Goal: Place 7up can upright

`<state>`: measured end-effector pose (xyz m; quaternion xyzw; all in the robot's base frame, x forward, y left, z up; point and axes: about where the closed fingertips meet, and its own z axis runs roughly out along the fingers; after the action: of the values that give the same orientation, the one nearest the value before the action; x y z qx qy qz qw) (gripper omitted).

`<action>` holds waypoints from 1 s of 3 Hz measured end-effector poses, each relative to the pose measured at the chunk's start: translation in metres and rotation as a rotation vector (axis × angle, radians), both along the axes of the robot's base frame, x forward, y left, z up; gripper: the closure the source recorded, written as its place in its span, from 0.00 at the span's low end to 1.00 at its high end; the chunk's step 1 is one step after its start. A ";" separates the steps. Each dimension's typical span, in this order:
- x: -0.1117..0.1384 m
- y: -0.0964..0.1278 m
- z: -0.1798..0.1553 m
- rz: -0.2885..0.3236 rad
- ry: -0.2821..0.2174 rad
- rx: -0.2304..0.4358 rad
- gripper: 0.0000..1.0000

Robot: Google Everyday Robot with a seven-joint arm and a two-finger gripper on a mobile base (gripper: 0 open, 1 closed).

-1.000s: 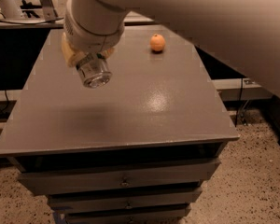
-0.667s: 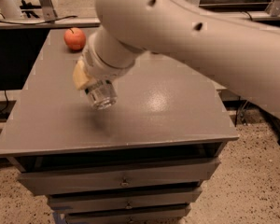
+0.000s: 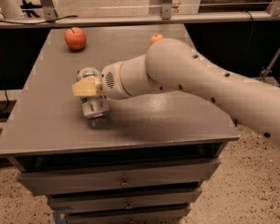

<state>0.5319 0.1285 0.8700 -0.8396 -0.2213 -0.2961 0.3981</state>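
Note:
The 7up can (image 3: 92,105) is silver-white with green markings and stands nearly upright, tilted slightly, on the left part of the grey table (image 3: 177,118). Its shiny top shows just above the gripper. My gripper (image 3: 86,87) reaches in from the right on the white arm (image 3: 186,73) and is shut on the can's upper half, one tan pad (image 3: 83,88) across its side. The can's base is at or just above the table top; I cannot tell whether it touches.
A red apple (image 3: 75,38) sits at the table's far left. A small orange fruit (image 3: 156,38) sits at the far middle, partly hidden behind the arm. Drawers (image 3: 126,181) lie under the table top. Metal railings and a dark gap run behind the table.
The arm has swung so the gripper now points left. The can, tilted and held above the table before, is now nearly upright and low at the surface.

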 end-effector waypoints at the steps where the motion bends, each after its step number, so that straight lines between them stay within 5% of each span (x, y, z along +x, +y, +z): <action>1: 0.041 -0.032 0.045 -0.090 -0.177 0.219 1.00; 2: 0.063 -0.091 0.067 -0.185 -0.374 0.319 1.00; 3: 0.056 -0.118 0.082 -0.204 -0.464 0.348 1.00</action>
<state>0.5883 0.0102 0.9516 -0.6868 -0.1668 -0.5517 0.4428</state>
